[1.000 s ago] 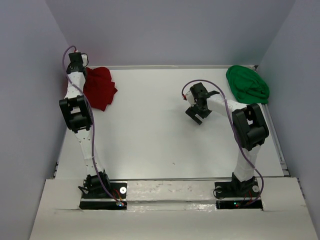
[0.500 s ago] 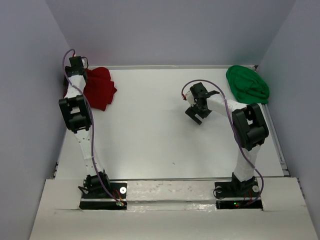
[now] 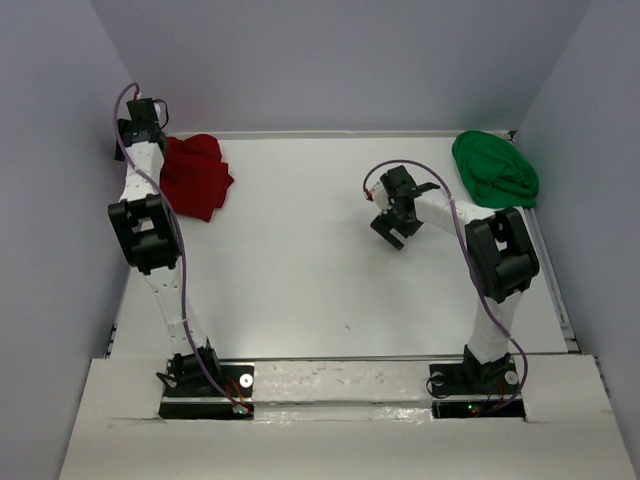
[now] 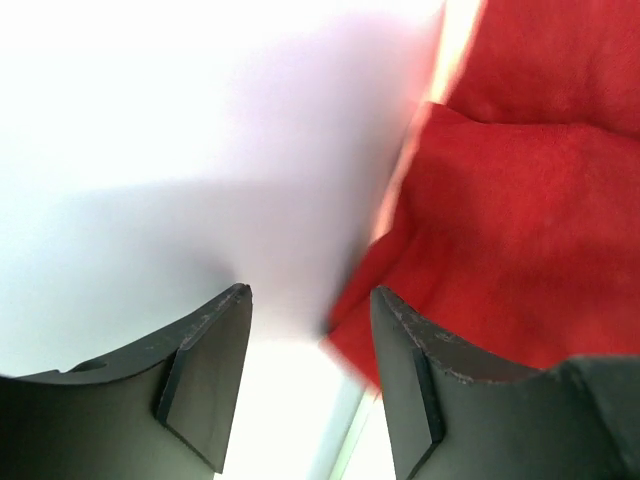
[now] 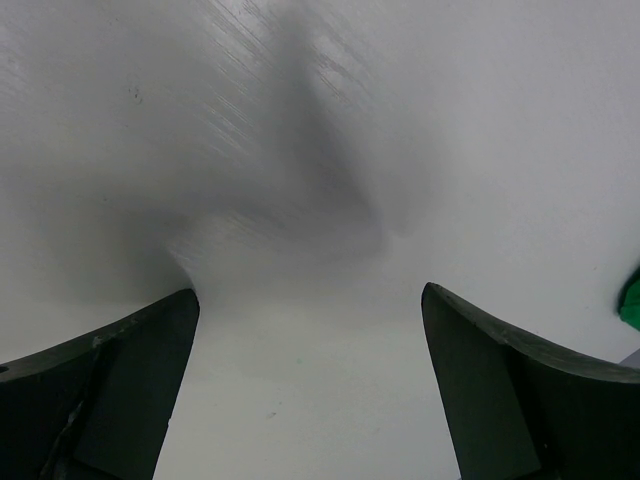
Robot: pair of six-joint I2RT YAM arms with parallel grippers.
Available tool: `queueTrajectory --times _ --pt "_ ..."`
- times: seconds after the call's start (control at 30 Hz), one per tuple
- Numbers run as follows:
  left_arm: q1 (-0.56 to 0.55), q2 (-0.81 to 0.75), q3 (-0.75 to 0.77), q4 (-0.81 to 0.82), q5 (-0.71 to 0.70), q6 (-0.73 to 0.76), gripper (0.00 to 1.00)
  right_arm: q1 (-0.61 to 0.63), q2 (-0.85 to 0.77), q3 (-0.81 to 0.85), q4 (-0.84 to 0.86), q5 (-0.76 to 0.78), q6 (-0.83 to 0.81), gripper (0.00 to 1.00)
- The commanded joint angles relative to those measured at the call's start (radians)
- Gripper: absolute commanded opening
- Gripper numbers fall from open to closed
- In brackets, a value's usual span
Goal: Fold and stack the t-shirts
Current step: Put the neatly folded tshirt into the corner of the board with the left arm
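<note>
**Left jaws empty beside red shirt, miss-grab risk**

My left gripper (image 4: 310,300) sits in the far upper-left corner of the top view. Its jaws are partly apart w/ nothing between them. The dark red shirt (image 3: 197,178) lies bunched just to the right of that gripper on the table (image 3: 300,290). In the wrist view its edge runs behind the right-hand finger (image 4: 405,380), with a corner showing through the gap. The right gripper (image 5: 310,295) hangs over bare table right of centre, jaws wide, holding nothing. The green shirt (image 3: 495,168) is a heap in the upper-right corner. No pink shirt in any view, so I can't say where it is.

Neither shirt looks folded, so I'd call the task early.

What worries me:
- If I close now I prob. pinch air or one thin layer, since the cloth is off to the side.
- A one-layer grab would drag the whole lump, not spread it.
- The left arm is stretched far out near the wall, so a nudge could bump the wall or push cloth over the back edge.
</note>
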Motion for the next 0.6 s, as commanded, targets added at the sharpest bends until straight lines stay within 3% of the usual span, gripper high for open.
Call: queueTrajectory --times 0.0,0.13,0.27,0.4,0.43,0.57 --pt "0.010 -0.280 0.039 -0.069 0.075 -0.038 0.64 0.006 0.010 -0.082 -0.011 -0.065 0.008 1.00" --pt "0.011 -0.345 0.200 -0.233 0.209 -0.061 0.66 -0.003 -0.091 -0.141 0.056 -0.036 -0.015 1.00" --pt "0.013 -0.452 0.147 -0.322 0.543 -0.093 0.70 -0.013 -0.151 -0.125 0.067 -0.022 0.000 1.00" --pt "0.010 -0.630 -0.112 -0.267 0.807 -0.119 0.72 -0.023 -0.237 -0.118 0.072 -0.019 0.025 1.00" --pt "0.008 -0.658 -0.238 -0.247 0.852 -0.118 0.72 -0.037 -0.257 -0.132 0.076 -0.019 0.040 1.00" --pt "0.008 -0.799 -0.579 -0.057 1.041 -0.118 0.72 -0.085 -0.361 -0.177 0.122 0.029 0.103 1.00"
